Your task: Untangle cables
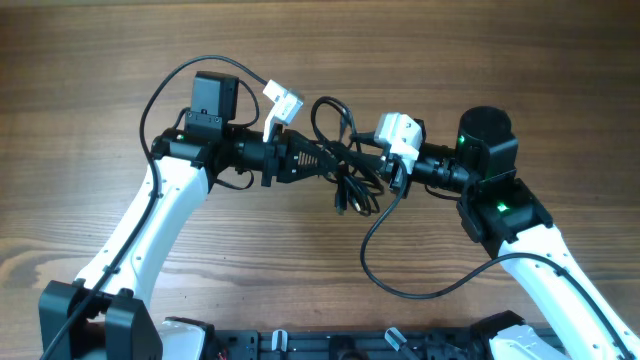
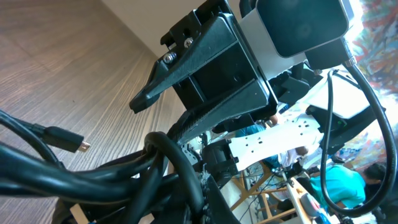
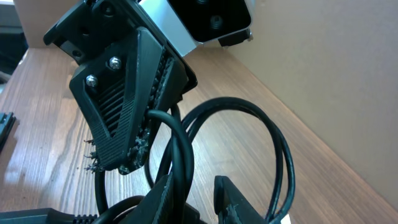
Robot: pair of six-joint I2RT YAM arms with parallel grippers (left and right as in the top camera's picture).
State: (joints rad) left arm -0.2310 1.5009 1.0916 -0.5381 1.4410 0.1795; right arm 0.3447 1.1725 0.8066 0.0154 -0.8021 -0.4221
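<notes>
Seeing left gripper (image 1: 328,165) clenched on cables (image 1: 347,192) held up above counter's (image 1: 100,60) middle; cannot tell right gripper's (image 1: 378,175) grip beside them.

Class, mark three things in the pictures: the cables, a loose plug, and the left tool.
cables (image 1: 352,180), overhead view, middle of the tangle.
plug (image 2: 71,140), left wrist view, on its black body.
left tool (image 1: 327,165), overhead view, between its fingertips.
</notes>
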